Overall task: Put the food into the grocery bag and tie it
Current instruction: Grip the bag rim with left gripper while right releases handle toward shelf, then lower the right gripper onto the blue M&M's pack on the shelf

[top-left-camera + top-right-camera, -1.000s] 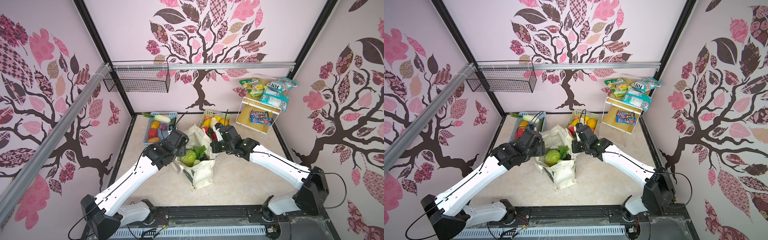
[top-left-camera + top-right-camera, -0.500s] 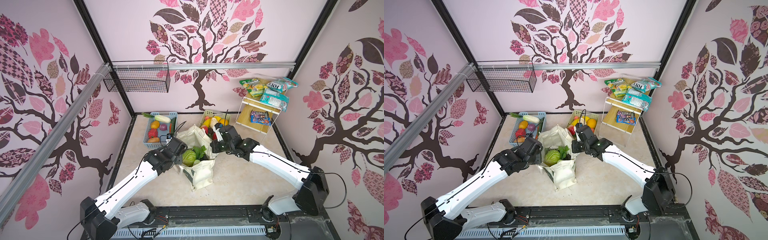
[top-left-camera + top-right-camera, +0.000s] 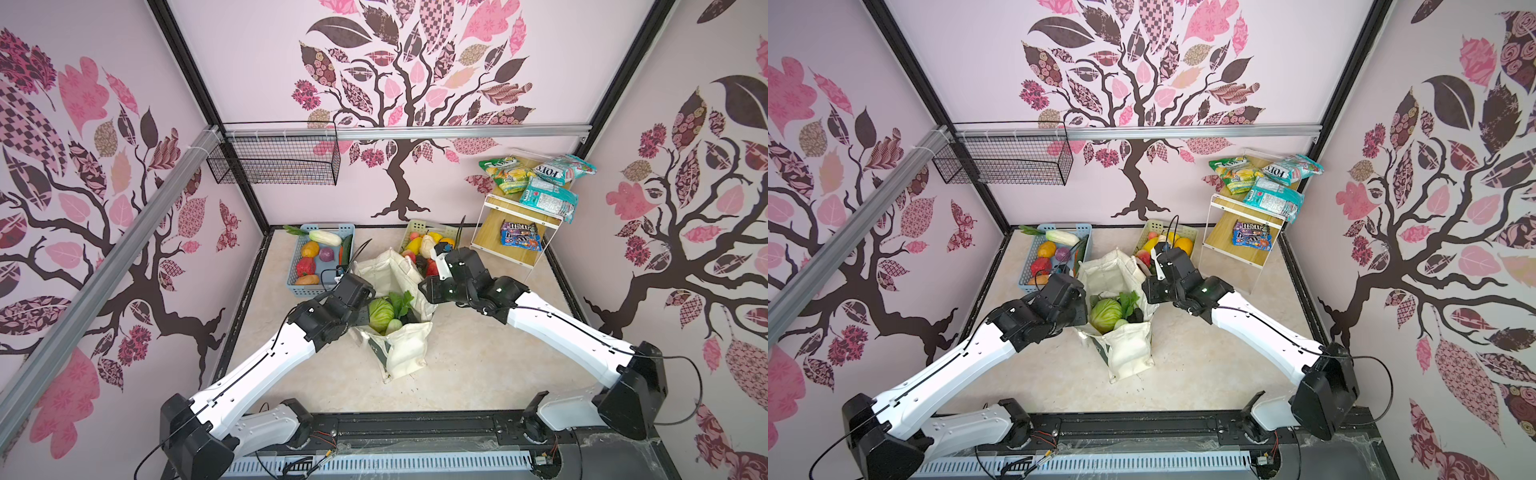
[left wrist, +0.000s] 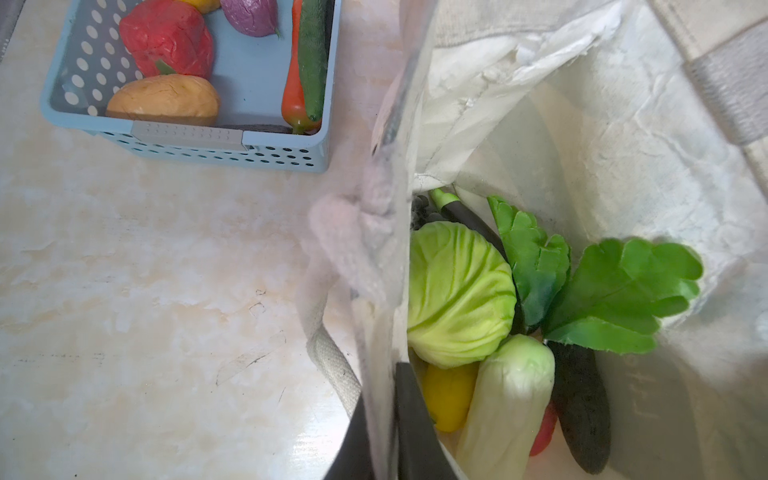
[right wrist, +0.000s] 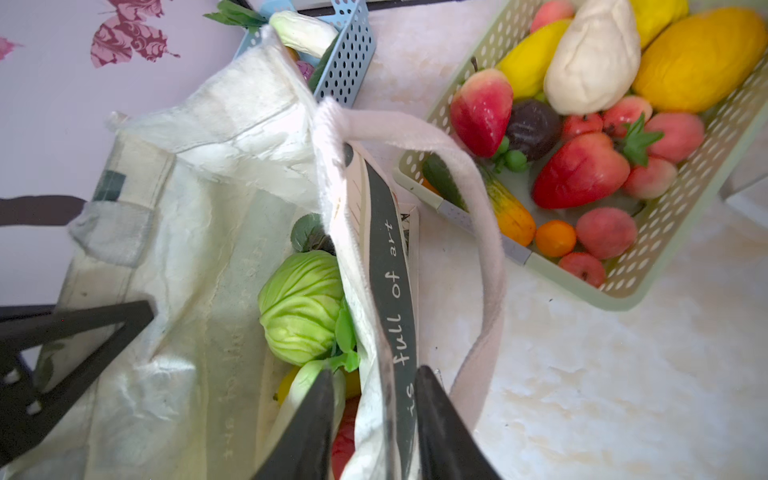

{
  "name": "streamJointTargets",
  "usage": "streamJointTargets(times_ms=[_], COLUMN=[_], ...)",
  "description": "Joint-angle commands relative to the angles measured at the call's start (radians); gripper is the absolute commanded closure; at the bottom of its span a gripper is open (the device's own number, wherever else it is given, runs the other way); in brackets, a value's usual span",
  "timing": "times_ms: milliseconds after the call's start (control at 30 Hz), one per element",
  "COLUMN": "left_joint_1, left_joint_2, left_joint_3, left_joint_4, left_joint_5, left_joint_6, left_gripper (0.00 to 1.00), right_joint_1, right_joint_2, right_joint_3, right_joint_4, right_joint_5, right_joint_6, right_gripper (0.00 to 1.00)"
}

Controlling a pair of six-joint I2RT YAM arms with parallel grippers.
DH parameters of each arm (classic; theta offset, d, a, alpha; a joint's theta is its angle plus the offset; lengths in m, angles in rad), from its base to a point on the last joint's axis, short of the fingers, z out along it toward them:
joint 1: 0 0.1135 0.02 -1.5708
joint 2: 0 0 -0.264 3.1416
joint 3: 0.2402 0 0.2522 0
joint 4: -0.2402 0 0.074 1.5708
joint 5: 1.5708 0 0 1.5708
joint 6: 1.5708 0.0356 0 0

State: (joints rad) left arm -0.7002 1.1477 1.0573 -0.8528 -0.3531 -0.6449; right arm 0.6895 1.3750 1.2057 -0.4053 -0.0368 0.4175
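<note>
Big cream cloth bag (image 3: 405, 351) with a dark green strip reading "full of art", standing open in the middle of the pale table (image 3: 478, 374). Holds inside: a round green cabbage (image 4: 457, 291), a white radish with green leaves (image 4: 511, 399) right beside it, and a rounded yellow thing (image 4: 449, 395) tucked between them. Something red and something dark in the bag too, too hidden to name.

Left claw (image 4: 384, 399) squeezed shut on the bag's rim, next to one thick cream loop handle (image 4: 328, 357) hanging down outside the bag. Right claw (image 5: 374, 374) at the bag's other rim, fingers apart, the rim with the green strip between them. Second loop handle (image 5: 486, 257) arching outside the bag there.

Behind the bag, on the left arm's side: a blue plastic basket (image 3: 328, 227) of toy vegetables, close to the bag. Behind the bag, on the right arm's side: a pale-green plastic basket (image 5: 623, 293) of toy fruit, just beside the bag. Farther from the bag, past the green basket: a small wooden shelf (image 3: 492, 237) with sweet packets (image 3: 521, 237).
</note>
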Motion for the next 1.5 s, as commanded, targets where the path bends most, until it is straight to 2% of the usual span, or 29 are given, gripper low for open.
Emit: streamJointTargets(times_ms=[0, 100, 233, 333, 467, 533, 633, 867, 1133, 1467], left_joint_1=[-0.001, -0.002, -0.002, -0.001, -0.001, -0.001, -0.002, -0.001, 0.0, -0.002], left_joint_2=[-0.018, -0.017, -0.026, -0.032, -0.031, -0.027, -0.026, -0.049, -0.062, -0.062], left_joint_3=[-0.03, -0.029, -0.024, -0.019, -0.017, -0.013, -0.009, -0.023, -0.04, -0.043], left_joint_4=[0.02, 0.021, 0.024, 0.024, 0.029, 0.028, 0.026, 0.035, 0.049, 0.06], left_joint_5=[0.017, 0.023, 0.035, 0.037, 0.042, 0.051, 0.063, 0.069, 0.077, 0.085], left_joint_6=[0.006, 0.011, 0.017, 0.024, 0.034, 0.04, 0.048, 0.053, 0.045, 0.044], left_gripper=[0.9, 0.9, 0.9, 0.9, 0.9, 0.9, 0.9, 0.89, 0.89, 0.89], right_joint_1=[-0.033, -0.073, -0.139, -0.193, -0.206, -0.215, -0.236, -0.283, -0.36, -0.409], right_joint_2=[-0.07, -0.08, -0.064, -0.029, 0.04, 0.08, 0.118, 0.162, 0.246, 0.314], right_joint_3=[0.059, 0.069, 0.106, 0.111, 0.106, 0.096, 0.058, 0.004, 0.048, 0.074], right_joint_4=[-0.05, -0.089, -0.156, -0.173, -0.153, -0.11, -0.002, 0.213, 0.239, 0.294], right_joint_5=[0.071, 0.159, 0.339, 0.481, 0.711, 0.823, 0.921, 0.962, 0.873, 0.872], right_joint_6=[-0.025, -0.075, -0.173, -0.238, -0.326, -0.371, -0.445, -0.571, -0.548, -0.552], right_gripper=[0.55, 0.47, 0.42, 0.43, 0.44, 0.45, 0.46, 0.5, 0.53, 0.56])
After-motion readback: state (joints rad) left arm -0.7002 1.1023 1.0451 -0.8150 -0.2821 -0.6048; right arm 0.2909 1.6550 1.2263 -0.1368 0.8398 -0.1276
